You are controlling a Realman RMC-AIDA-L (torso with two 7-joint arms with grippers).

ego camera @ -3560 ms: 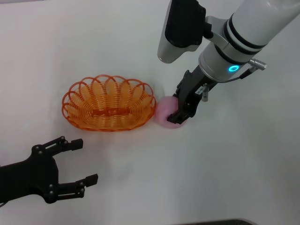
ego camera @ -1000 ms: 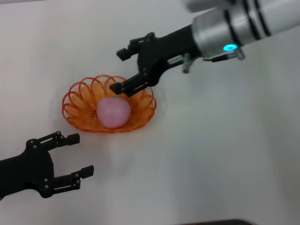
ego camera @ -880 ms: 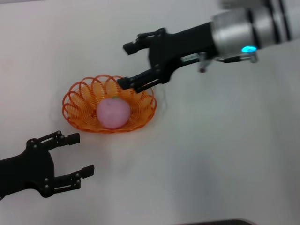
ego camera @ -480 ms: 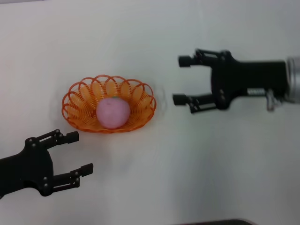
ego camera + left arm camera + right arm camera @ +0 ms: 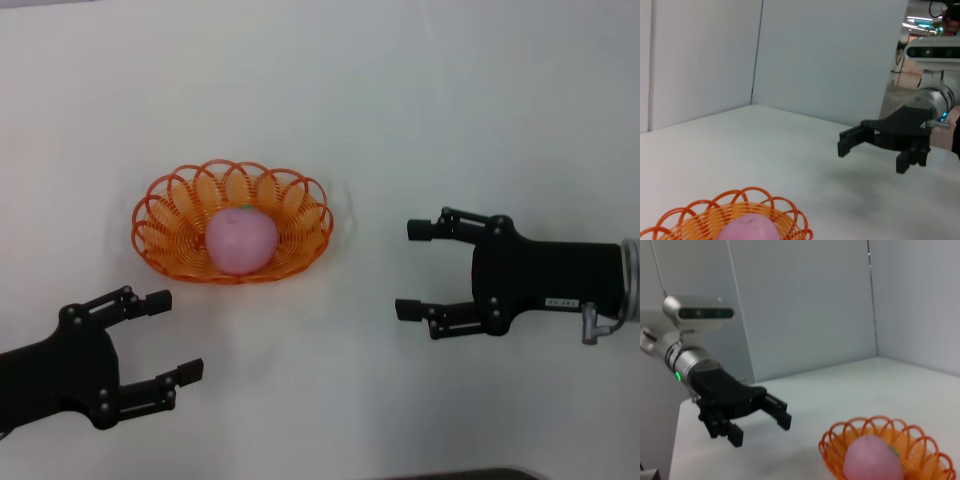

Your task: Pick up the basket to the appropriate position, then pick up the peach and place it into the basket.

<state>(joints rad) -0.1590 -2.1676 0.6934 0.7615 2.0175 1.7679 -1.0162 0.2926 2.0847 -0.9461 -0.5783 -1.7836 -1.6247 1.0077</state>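
Seemingly the job is all but finished, judging from how things lie. Nearest the robot's body, the black left gripper (image 5: pixel 160 338) hangs low over the white tabletop (image 5: pixel 330 400), its fingers spread and holding nothing, near the basket but apart from it. A little farther out on the other side, the black right gripper (image 5: pixel 412 270) hovers with its fingers likewise parted and bare, pointing toward the basket yet well apart from it (the left wrist view shows it clear of the table surface, casting a faint shadow below).

Beyond the left gripper sits the oval orange wire basket with its looped, scalloped rim (image 5: pixel 178 190), resting flat on the table. Inside it, roughly at the middle, lies the round pale-pink peach (image 5: pixel 241 241), with a small darker mark near its top. Both wrist views agree: the peach is cupped within the wire walls, its top about level with the rim, though whether it touches the basket's base bar is hidden from here.

So both stated steps look done: basket placed, peach inside. What may be left is only for the arms to draw back to rest, if anything at all.

By count: one basket, one peach, two grippers, one table. Nothing else lies on the surface as far as these views reach.
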